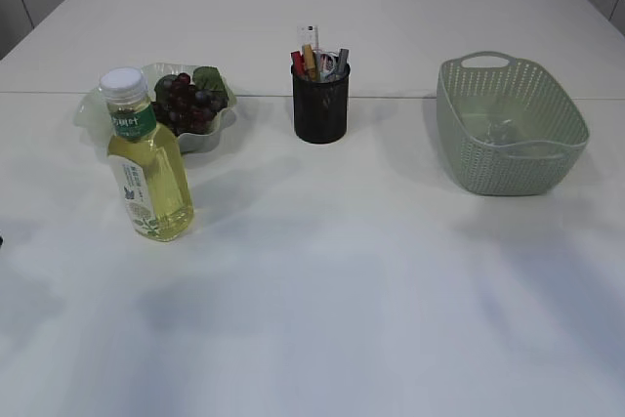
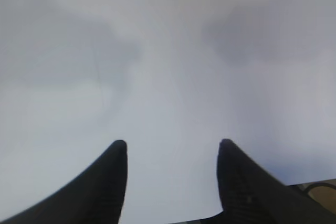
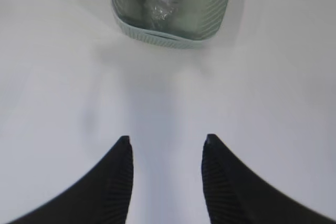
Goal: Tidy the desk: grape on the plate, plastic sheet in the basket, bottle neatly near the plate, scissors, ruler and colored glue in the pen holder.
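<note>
The bottle (image 1: 148, 160) is seen upright at the left of the exterior frame, just in front of the plate (image 1: 217, 132), while the left gripper (image 2: 172, 150) and right gripper (image 3: 167, 145) are shown released and empty over bare table, neither near it

No text can be read for certain. The bottle (image 1: 148, 165), just in front of the plate (image 1: 213, 134), wears a green neck band with white characters and a pale body label with small print, both too small and blurred to make out.
</note>
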{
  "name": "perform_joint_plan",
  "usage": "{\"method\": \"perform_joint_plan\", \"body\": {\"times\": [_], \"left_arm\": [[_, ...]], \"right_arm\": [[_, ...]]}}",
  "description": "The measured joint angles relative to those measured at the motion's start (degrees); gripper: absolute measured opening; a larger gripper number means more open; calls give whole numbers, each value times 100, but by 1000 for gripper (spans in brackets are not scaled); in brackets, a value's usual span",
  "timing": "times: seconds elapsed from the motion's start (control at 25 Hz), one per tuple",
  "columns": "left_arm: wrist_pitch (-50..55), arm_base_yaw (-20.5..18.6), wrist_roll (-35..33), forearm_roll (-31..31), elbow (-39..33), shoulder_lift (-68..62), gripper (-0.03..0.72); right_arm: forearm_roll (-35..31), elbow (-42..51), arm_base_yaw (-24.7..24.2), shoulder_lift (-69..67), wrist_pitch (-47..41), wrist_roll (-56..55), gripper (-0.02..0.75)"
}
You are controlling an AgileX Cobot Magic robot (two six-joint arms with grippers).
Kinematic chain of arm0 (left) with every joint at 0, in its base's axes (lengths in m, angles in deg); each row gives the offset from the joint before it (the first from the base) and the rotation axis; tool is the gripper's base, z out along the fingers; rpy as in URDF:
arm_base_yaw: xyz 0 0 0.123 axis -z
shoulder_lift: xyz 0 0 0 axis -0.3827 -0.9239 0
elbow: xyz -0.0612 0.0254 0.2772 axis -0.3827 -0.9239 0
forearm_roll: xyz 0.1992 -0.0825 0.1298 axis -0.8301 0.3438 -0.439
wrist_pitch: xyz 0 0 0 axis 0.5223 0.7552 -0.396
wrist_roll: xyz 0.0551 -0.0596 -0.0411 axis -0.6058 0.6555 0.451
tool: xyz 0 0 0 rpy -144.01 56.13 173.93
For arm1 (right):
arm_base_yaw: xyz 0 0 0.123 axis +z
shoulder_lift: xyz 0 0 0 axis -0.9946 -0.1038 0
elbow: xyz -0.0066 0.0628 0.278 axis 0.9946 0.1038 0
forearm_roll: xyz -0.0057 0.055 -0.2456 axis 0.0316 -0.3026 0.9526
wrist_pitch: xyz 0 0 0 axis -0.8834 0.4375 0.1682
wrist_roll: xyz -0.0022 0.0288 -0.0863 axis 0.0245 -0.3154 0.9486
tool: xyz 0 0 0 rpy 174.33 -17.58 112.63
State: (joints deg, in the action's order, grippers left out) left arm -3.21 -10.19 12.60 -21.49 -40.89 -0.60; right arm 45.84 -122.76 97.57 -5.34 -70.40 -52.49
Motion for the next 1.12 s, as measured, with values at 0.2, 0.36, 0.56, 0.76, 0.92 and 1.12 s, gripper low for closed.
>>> {"method": "perform_joint_plan", "body": {"times": [0.2,0.36,0.56,0.76,0.92,1.12], "left_arm": [[12,0,19,-167,0,563,470],[50,0,19,-242,0,1142,474],[154,0,41,-242,0,2012,475],[751,0,74,-242,0,3071,475],[826,0,74,-467,-170,4065,475],[1064,0,74,-567,-531,5059,475]], "right_arm": [[0,802,0,1279,-18,-100,349],[-25,1363,0,2218,-18,-158,349],[-47,1931,0,3412,-35,-221,349],[-90,2225,0,4597,-117,-274,349],[-148,2267,0,5538,-157,-288,349],[-383,2267,0,6357,-173,-288,349]]}}
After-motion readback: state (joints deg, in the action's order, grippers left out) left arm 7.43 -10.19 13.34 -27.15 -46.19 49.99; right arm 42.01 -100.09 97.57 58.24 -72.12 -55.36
